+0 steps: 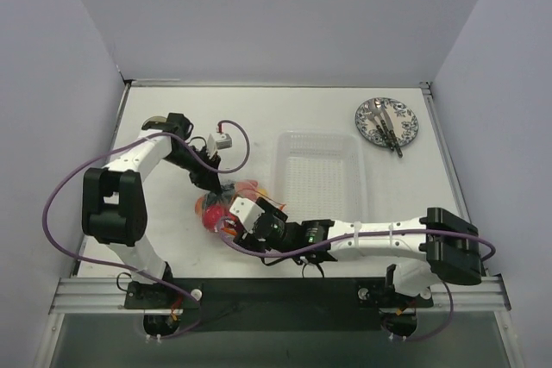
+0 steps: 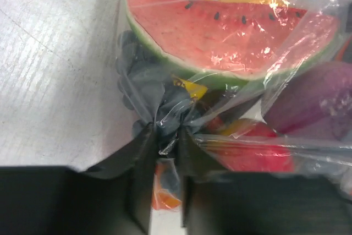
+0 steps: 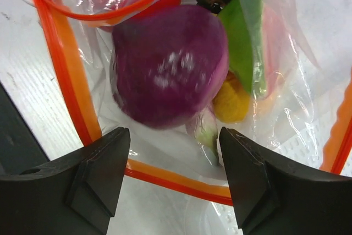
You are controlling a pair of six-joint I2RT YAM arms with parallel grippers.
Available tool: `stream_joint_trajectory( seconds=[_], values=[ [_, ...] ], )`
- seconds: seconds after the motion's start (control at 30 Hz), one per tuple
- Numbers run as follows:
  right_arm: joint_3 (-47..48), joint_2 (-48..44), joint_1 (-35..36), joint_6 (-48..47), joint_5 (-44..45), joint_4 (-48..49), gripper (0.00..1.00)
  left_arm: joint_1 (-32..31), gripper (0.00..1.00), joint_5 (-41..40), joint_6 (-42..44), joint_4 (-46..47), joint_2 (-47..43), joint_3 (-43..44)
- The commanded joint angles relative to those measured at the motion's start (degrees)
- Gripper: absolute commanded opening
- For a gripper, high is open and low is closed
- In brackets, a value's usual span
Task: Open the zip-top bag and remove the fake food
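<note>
Left of centre on the surface (image 1: 285, 109), the left tool (image 2: 166, 134) pinches a fold of the zip-top bag (image 1: 226, 202), its zip strip (image 3: 65, 75) looks parted, the fake food (image 3: 168, 64) remains inside, and the right tool (image 3: 175, 136) gapes at the mouth.

The clear zip-top bag (image 3: 308, 108) carries a red-orange zip strip (image 3: 66, 81), and through it show a red watermelon slice (image 2: 220, 31) (black seeds, green rind), a purple vegetable (image 3: 170, 64) and dark grapes (image 2: 137, 64), while the far-right plate (image 1: 366, 118) is blue-patterned white.
</note>
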Motion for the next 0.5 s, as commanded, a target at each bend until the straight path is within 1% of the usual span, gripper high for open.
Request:
stream_joint_trajectory(
  seconds=[0.0, 0.03, 0.17, 0.23, 0.27, 0.3, 0.37, 0.4, 0.47],
  values=[
    [-1.86, 1.57, 0.35, -3.01, 9.22, 5.97, 0.69, 0.08, 0.04, -0.52, 4.4, -3.61, 0.36, 3.24],
    [-2.04, 2.53, 0.35, -3.54, 10.02, 7.3, 0.7, 0.34, 0.0, -0.43, 5.02, -5.88, 0.01, 3.85],
    [-1.08, 6.49, 0.26, -6.79, 11.17, 13.71, 0.74, 3.24, 0.0, 0.53, 9.06, -12.74, -2.89, 5.0],
    [0.15, 9.29, 0.17, -8.46, 10.21, 14.69, 0.76, 4.91, 0.0, 0.63, 12.4, -16.95, -5.7, 5.26],
    [0.68, 10.27, 0.17, -8.82, 9.94, 15.21, 0.76, 6.74, 0.0, 0.54, 13.8, -18.54, -6.66, 5.7],
    [1.03, 10.97, 0.09, -9.08, 9.5, 15.22, 0.77, 7.11, 0.0, -0.16, 16.69, -20.12, -8.15, 6.05],
    [1.04, 12.21, 0.17, -9.87, 7.39, 16.27, 0.77, 12.1, 0.0, -1.22, 19.25, -24.61, -9.57, 7.36],
    [0.86, 12.47, 0.17, -9.96, 6.78, 16.62, 0.77, 13.51, 0.0, -2.0, 22.14, -27.06, -10.62, 7.72],
    [0.16, 12.56, 0.09, -10.05, 5.99, 17.85, 0.78, 16.67, 0.0, -3.5, 24.35, -27.79, -11.5, 7.73]
  ],
)
